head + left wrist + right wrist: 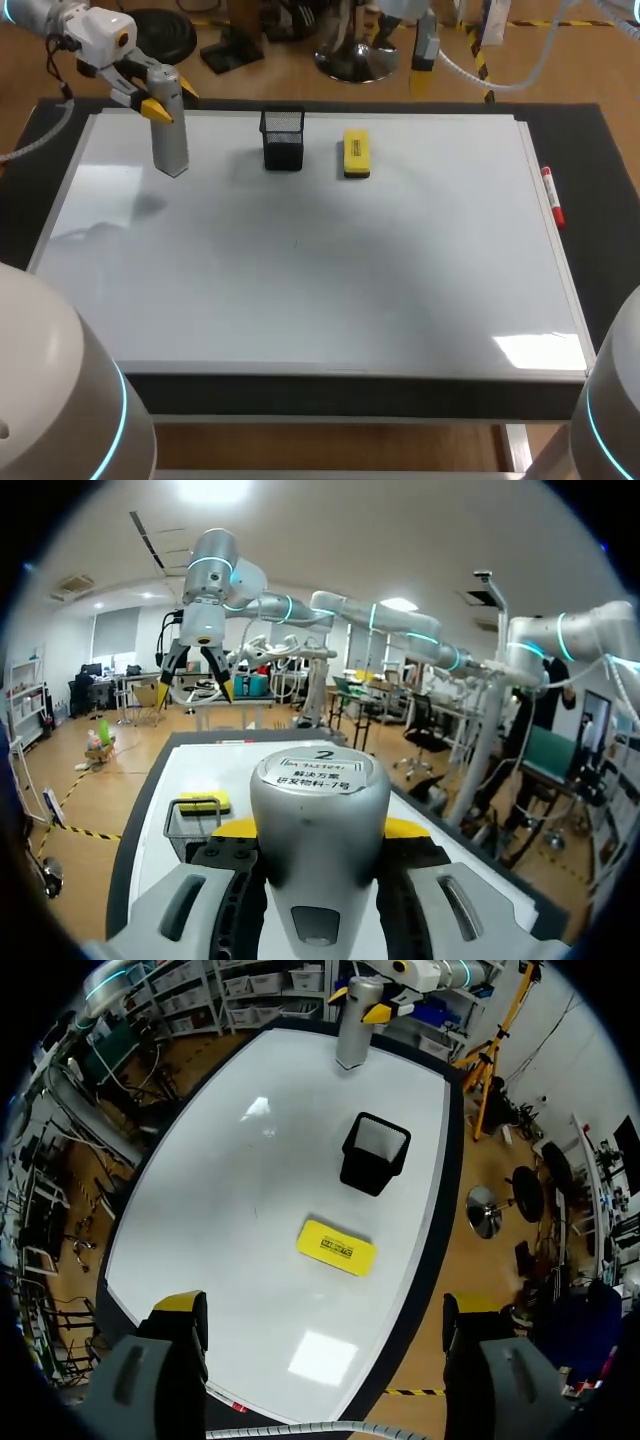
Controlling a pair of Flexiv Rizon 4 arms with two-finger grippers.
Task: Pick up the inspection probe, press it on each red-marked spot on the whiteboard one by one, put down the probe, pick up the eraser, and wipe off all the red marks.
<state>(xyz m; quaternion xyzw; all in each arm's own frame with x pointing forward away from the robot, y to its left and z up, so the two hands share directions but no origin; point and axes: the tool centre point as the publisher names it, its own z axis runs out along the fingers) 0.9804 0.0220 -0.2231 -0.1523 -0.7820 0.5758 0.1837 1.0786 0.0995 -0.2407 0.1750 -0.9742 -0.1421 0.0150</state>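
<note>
Progress looks early. The left gripper (168, 100) pinches the inspection probe (171, 140) near its top, one yellow tip on either side, so the pick-up is done. The probe hangs upright below that gripper over the whiteboard (300, 290). Its shadow lies apart from its foot, so it seems lifted clear, though that is not certain. No red marks can be made out in any view, so the presses left cannot be counted. Setting the probe down, taking the eraser (356, 153) and wiping are judged not yet done. The eraser lies flat, well apart from the left gripper, beyond the black mesh holder (283, 138). The right gripper (325, 1310) is spread wide and empty, with the eraser beneath and ahead of it. The probe is a smooth grey cylinder with a labelled top.
</note>
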